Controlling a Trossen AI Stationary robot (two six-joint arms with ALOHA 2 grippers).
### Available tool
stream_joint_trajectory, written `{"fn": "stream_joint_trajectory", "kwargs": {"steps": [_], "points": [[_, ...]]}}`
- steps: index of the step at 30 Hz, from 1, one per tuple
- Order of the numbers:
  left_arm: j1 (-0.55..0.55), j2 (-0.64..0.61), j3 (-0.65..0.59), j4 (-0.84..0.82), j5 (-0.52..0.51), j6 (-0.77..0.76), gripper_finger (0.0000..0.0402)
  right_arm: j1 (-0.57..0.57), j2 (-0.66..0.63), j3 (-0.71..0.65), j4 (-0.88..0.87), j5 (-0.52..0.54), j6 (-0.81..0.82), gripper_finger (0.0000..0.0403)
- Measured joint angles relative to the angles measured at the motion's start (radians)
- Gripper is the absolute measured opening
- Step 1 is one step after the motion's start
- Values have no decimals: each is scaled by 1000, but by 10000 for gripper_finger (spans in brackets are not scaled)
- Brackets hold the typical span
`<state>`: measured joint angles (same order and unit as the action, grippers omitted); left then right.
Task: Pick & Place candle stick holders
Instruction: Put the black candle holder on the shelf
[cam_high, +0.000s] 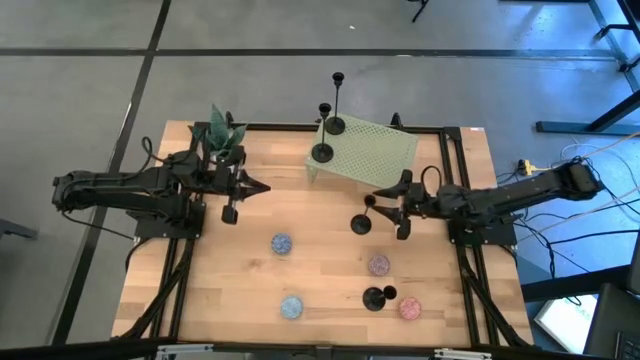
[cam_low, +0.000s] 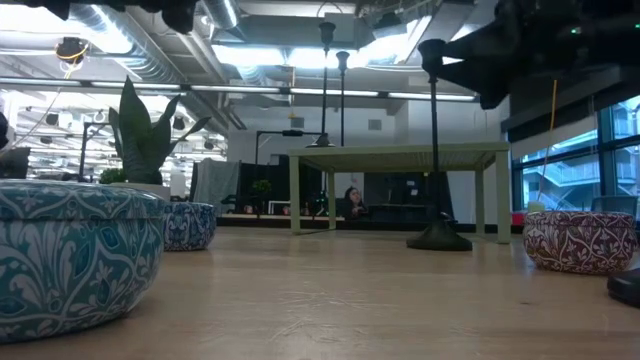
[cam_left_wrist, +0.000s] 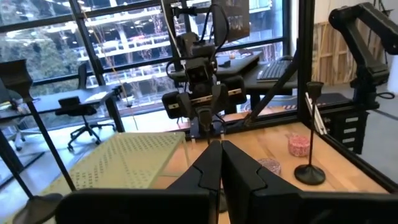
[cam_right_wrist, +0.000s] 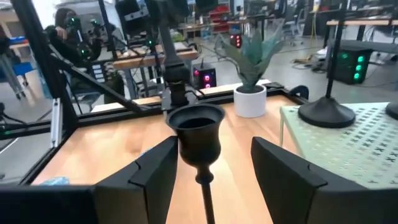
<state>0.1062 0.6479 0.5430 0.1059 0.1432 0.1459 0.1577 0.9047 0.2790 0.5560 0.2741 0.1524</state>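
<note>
Wooden tabletop (cam_high: 320, 250), right end effector (cam_high: 380, 193) at candlestick (cam_high: 362, 223).
Fingers wide around its cup; left end effector (cam_high: 262, 187) closed, empty.

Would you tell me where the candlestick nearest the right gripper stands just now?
In the high view that candlestick stands on the bare wood right of centre, beside the open right gripper, just below the green perforated stand.

Candle stick holders (cam_high: 361, 222) black. Surface (cam_high: 320, 270) light wood grain. Perforated rack (cam_high: 372, 152) pale green. Tins: two blue floral (cam_high: 281, 243), two maroon-pink floral (cam_high: 379, 265). Plant (cam_high: 222, 130) green, pot (cam_right_wrist: 250, 101) white.
</note>
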Motion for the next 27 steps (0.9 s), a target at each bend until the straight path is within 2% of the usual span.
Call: {"fn": "stream_joint_trajectory", "kwargs": {"steps": [7,12,15,19,22,27], "points": [[0,2,0,-17,0,-69,11,-39,70,51,-22,-72,-28,209],[0,9,0,-67,-9,-48,38,-50,88,94,-66,-111,-33,209],[0,19,0,-65,-54,-47,59,-50,105,109,-74,-111,-61,209],[0,29,0,-65,-164,-47,81,-50,134,110,-79,-136,-75,207],[0,31,0,-65,-223,-53,88,-50,148,110,-78,-155,-96,192],[0,31,0,-82,-230,-54,87,-59,147,110,-78,-160,-133,137]]}}
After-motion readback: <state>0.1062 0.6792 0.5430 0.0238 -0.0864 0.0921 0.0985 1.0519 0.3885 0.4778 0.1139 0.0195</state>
